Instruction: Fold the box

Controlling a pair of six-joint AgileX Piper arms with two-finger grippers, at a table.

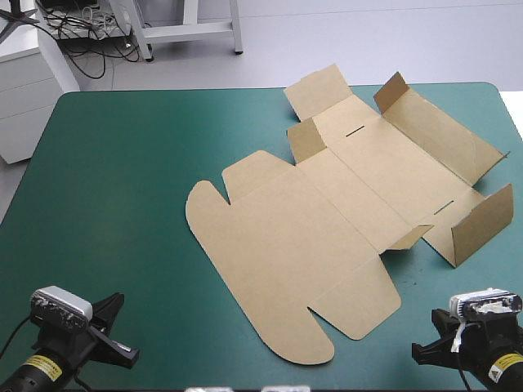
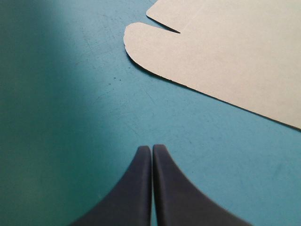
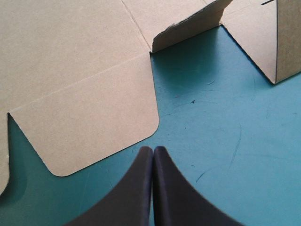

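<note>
The box (image 1: pixel 310 237) lies open and almost flat on the teal-green cover (image 1: pixel 122 180). There is more bare cover to the left of the box than to its right. The box is one big brown sheet. At its far right end a few small flaps (image 1: pixel 482 224) stand partway up. The big rounded part at its near end lies flat.

The left gripper (image 2: pixel 151 148) is off the box's near left side and does not touch it. Its two black fingers are pressed together in a point and hold nothing. A rounded tab (image 2: pixel 141 42) of the box lies ahead of it. The right gripper (image 3: pixel 153 149) is just beside the box's near right side, close to a rounded flap (image 3: pixel 94 127) but not on it. Its fingers are pressed together too, with nothing in them.

I think the folding has hardly started, as no wall is tucked in yet. Next, a gripper likely has to open, get a finger under an edge of the box and lift a side up along its crease. The sheet is thin and flat, so it may slide away.

I see no words or brand on the box. Small yellow stickers (image 1: pixel 39 369) sit on the arms, nearer than the box, but they are too small to read.
</note>
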